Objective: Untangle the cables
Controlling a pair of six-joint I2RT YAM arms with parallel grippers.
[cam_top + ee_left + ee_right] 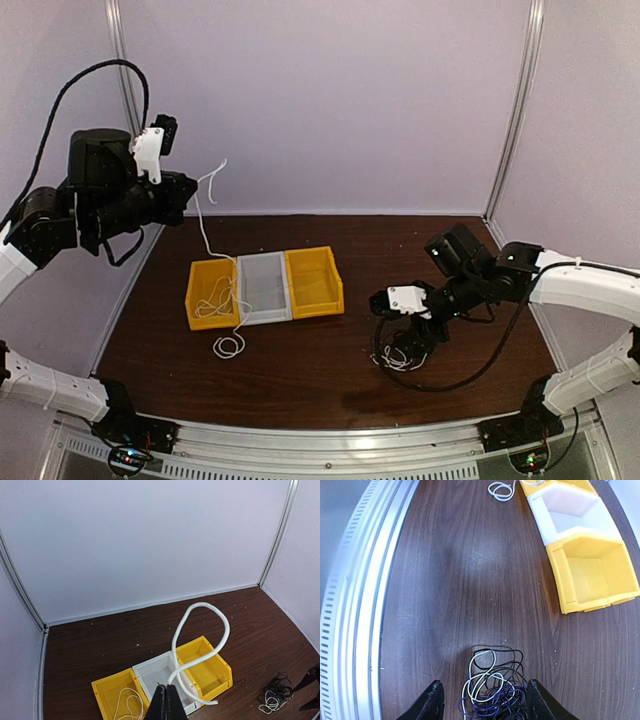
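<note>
My left gripper [188, 196] is raised at the back left, shut on a white cable [204, 232]. That cable hangs down into the left yellow bin [203, 310] and ends in a small coil [229, 346] on the table in front. The left wrist view shows the black jaws [166, 696] pressed together, with a thick loop of the white cable [220, 640] rising from them. A tangle of cables [492, 692], black, white and dark blue, lies on the table at the right. My right gripper [482, 704] hangs over it, open, one finger on each side and nothing held.
A row of bins stands mid-table: yellow, a grey-white one [264, 313], and a second yellow one [330, 300]. A slotted metal rail [355, 605] runs along the near edge. Pale walls and frame posts [515, 110] close the back and sides.
</note>
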